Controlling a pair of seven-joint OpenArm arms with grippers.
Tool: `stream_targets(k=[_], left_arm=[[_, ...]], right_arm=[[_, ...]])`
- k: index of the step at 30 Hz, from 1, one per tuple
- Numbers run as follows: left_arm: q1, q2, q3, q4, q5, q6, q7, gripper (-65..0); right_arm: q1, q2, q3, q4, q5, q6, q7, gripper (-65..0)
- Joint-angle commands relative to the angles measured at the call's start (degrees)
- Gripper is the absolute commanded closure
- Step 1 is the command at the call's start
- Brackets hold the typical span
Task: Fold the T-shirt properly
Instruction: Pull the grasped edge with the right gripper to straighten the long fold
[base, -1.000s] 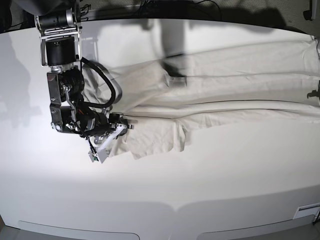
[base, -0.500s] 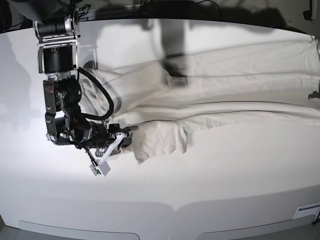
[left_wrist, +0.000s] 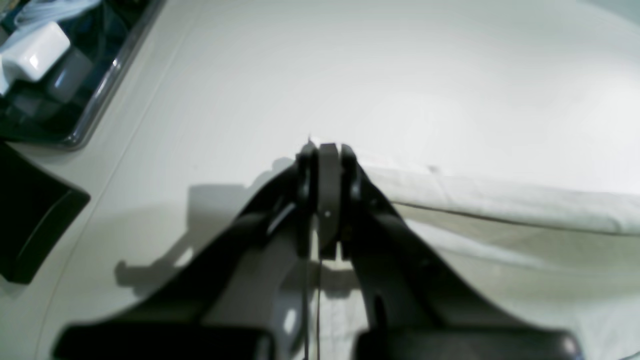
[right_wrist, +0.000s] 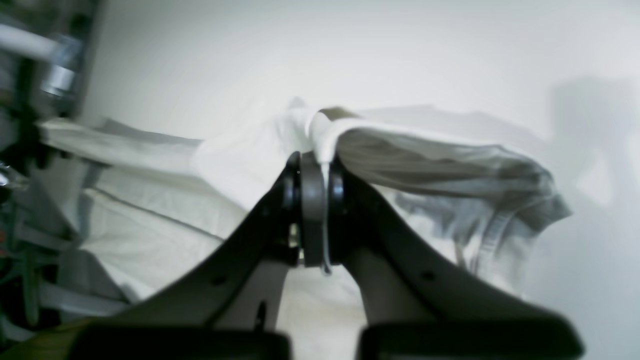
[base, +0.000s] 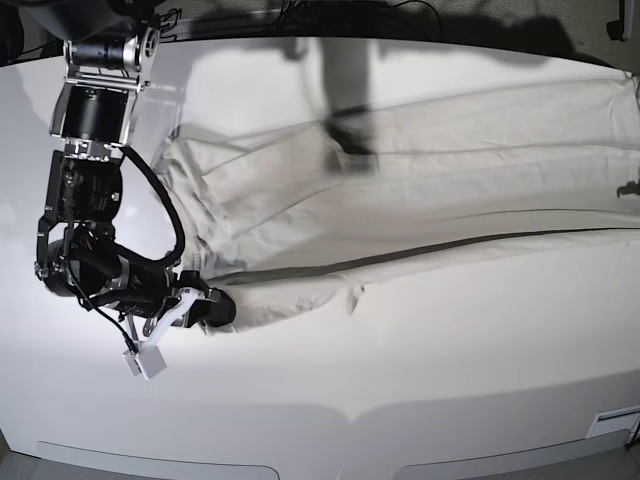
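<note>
T-shirt (base: 420, 190) spread across table (base: 400, 380), right gripper (base: 212, 308) at its near-left edge, left gripper (left_wrist: 322, 150) at far-right edge

White tabletop (base: 420, 380), glossy with soft shadows, dark floor (base: 450, 15) beyond far edge

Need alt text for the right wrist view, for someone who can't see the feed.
The right gripper is shut on a bunched fold of the pale T-shirt, which drapes to the right and hangs above the white table. More of the shirt lies spread on the table behind and to the left. The picture is blurred.
</note>
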Motion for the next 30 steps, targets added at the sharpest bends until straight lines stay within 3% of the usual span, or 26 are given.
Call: stream_targets(k=[1,6,16,30], left_arm=[[-0.61,-1.90,-0.76,0.81,-0.61,0.04,-0.94,0.0],[-0.59,-1.88,-0.76,0.81,-0.61,0.04,2.64,0.0],[3.06,-1.92,-0.76,0.81,1.33,0.04,3.56,0.0],[5.25,-1.88,-0.76,0.79,1.38,0.04,12.13,0.0]], right_arm=[[0.70,0.66,0.48,1.07,1.05,0.57,-0.26,0.0],[-2.97,1.55,0.52,2.40,3.50,2.99,-1.81,0.0],[-9.16,2.51,5.33,10.82,3.39,2.95,-2.64,0.0],[-13.29,2.47,5.92,10.82,3.08,2.99,-4.52,0.0]])
